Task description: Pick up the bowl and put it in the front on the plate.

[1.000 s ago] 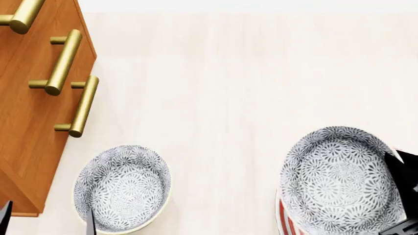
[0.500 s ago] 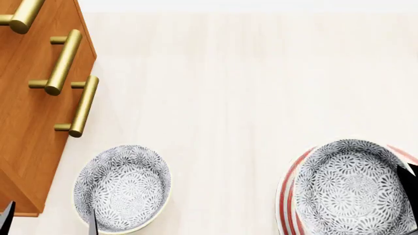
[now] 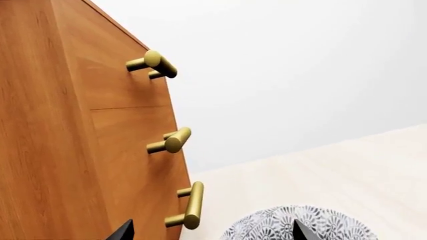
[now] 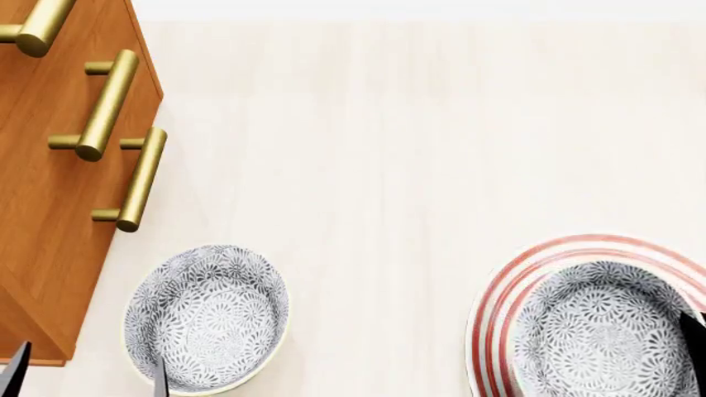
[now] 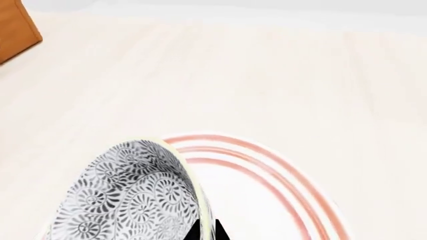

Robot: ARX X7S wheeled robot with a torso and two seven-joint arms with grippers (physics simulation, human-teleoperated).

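The bowl (image 4: 601, 331) sits on the plate (image 4: 497, 298), right of another bowl (image 4: 207, 317).

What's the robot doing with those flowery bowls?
The right gripper is pinching the rim of one patterned bowl over the red-ringed plate. Whether the bowl already rests on the plate cannot be told. Another matching bowl sits on the pale table near the wooden drawer cabinet, with the left gripper open beside it, holding nothing.
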